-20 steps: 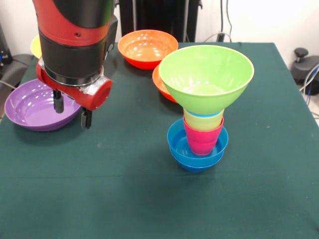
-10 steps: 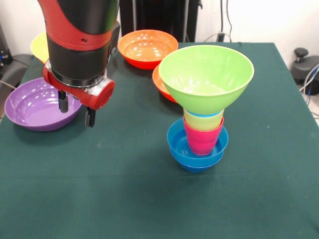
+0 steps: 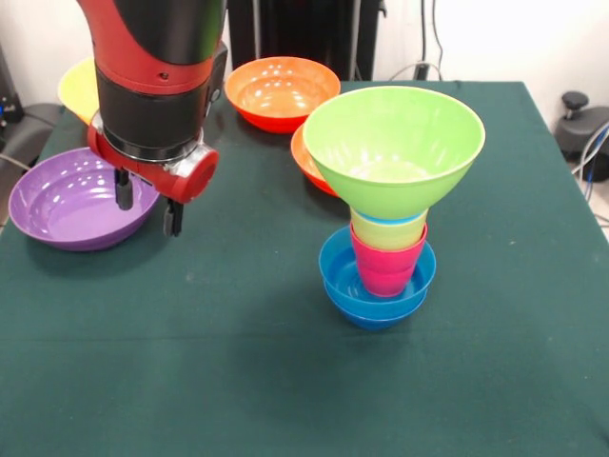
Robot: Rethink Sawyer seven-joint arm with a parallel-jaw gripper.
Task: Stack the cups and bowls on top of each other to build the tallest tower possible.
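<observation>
Standing upright right of frame centre, the tower (image 3: 385, 205) with its long axis vertical and every mouth opening upward. At its foot, two small blue bowls (image 3: 377, 286) nested one in the other on the green table (image 3: 238, 371). Seated in them, a red-pink cup (image 3: 387, 265), tapered end down; nested in that a translucent yellow cup (image 3: 389, 231); above it only a thin light blue rim (image 3: 385, 218), presumably the third cup. Crowning all, the lime green bowl (image 3: 393, 148), much wider than anything beneath, sitting level or nearly so, flared out past the blue bowls on both sides.

Half hidden behind the lime green bowl, just at its left, an orange bowl (image 3: 306, 160); touching or not, cannot tell. Further up, top centre, a second orange bowl (image 3: 282, 90), well apart from the tower. At left edge, a purple bowl (image 3: 74, 200), open side up, resting flat. Behind the arm in the upper left corner, a sliver of a yellow bowl (image 3: 76, 89).

Hanging in the upper left of the frame, the red and black arm, its gripper (image 3: 146, 204) pointing straight down with two dark fingers (image 3: 124, 191) spread apart and nothing between them. One finger over the right part of the purple bowl, the other just past its rim above the table. Well apart from the tower.
</observation>
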